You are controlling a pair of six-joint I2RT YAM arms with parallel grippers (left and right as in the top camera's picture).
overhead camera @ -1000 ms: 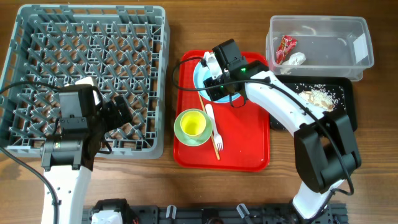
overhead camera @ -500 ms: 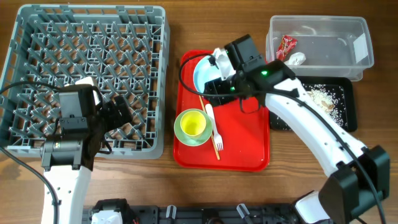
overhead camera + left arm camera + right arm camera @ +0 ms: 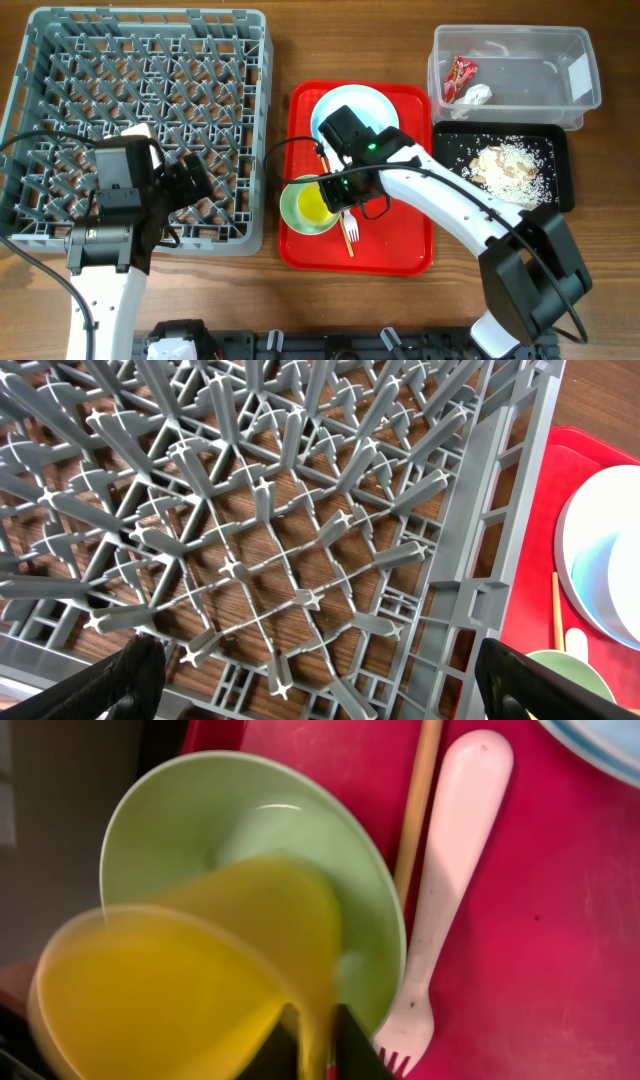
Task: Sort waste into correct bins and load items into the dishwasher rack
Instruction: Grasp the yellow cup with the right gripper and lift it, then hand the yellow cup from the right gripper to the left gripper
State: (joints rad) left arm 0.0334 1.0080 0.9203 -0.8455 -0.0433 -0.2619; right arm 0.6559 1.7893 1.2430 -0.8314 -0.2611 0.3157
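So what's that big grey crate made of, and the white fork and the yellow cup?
The grey crate looks like moulded plastic with a matte finish: its lattice and pegs are one even grey. The white fork seems to be plastic too, smooth, slightly shiny and thick in the handle. The yellow cup is probably plastic, with thin glossy walls, though it is blurred here.

The rack [image 3: 150,18] lies left of the serving tray [image 3: 400,240], which carries the plate [image 3: 375,105] behind and the bowl [image 3: 289,205] (cup [image 3: 313,207] inside) in front; rightward the tub [image 3: 590,100] stands behind the scrap tray [image 3: 560,185].
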